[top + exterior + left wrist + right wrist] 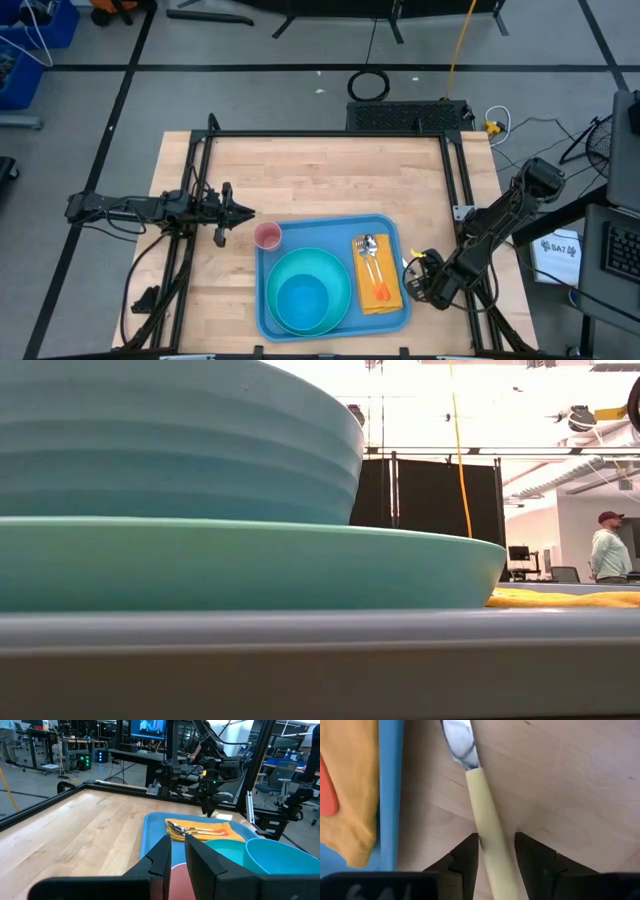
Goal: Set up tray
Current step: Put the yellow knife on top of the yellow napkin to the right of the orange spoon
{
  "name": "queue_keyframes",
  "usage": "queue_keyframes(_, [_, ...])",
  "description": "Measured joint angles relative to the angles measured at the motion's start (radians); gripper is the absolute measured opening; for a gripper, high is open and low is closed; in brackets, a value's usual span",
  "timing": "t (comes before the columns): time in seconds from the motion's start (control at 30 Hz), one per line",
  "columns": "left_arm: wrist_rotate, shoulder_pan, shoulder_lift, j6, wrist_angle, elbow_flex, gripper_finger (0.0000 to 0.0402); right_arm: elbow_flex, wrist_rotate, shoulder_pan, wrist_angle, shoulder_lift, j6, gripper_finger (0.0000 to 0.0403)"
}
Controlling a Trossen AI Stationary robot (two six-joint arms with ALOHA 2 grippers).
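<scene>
Turquoise bowl [303, 298] on plate [335, 268]; fork and spoon on napkin [378, 296] (yellow-orange); pink cup [267, 236].

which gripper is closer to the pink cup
Left. The left gripper sits just beside the pink cup at the tray's far left corner. The right gripper is off the tray's opposite side, over a cream-handled utensil.

Hardly any writing can be read from where I stand. A white tag [558, 247] on the stand to the right of the table carries dark characters that look like "BA7" with smaller marks beside them, too small to make out fully. On the right arm's wrist camera housing [375, 887], pale handwritten strokes show at the edge of the right wrist view, cut off and not legible. A monitor [148, 727] in the room behind the table glows blue, its content unreadable.
</scene>
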Motion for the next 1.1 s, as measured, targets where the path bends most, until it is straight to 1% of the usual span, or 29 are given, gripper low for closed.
queue_keyframes(0.3, [0.000,0.000,0.000,0.000,0.000,0.000,0.0058,-0.001,0.001,-0.006,-0.027,0.065,0.034,0.0090])
queue_keyframes(0.37, [0.000,0.000,0.000,0.000,0.000,0.000,0.0058,-0.001,0.000,-0.006,-0.046,0.080,0.035,0.0077])
queue_keyframes(0.47, [0.000,0.000,0.000,0.000,0.000,0.000,0.0058,-0.002,0.005,-0.006,-0.066,0.090,0.022,0.0047])
queue_keyframes(0.53, [0.000,0.000,0.000,0.000,0.000,0.000,0.0058,-0.002,0.017,-0.006,-0.076,0.091,0.013,0.0044])
queue_keyframes(0.7, [0.000,0.000,0.000,0.000,0.000,0.000,0.0058,-0.003,0.111,-0.004,-0.113,0.091,0.046,0.0044])
queue_keyframes(0.9, [0.000,0.000,0.000,0.000,0.000,0.000,0.0058,-0.003,0.260,0.027,-0.163,0.094,0.114,0.0044])
queue_keyframes(1.0, [0.000,0.000,0.000,0.000,0.000,0.000,0.0058,-0.004,0.303,0.028,-0.213,0.095,0.123,0.0044])
queue_keyframes(1.1, [0.000,0.000,0.000,0.000,0.000,0.000,0.0058,-0.004,0.366,0.020,-0.227,0.090,0.120,0.0044])
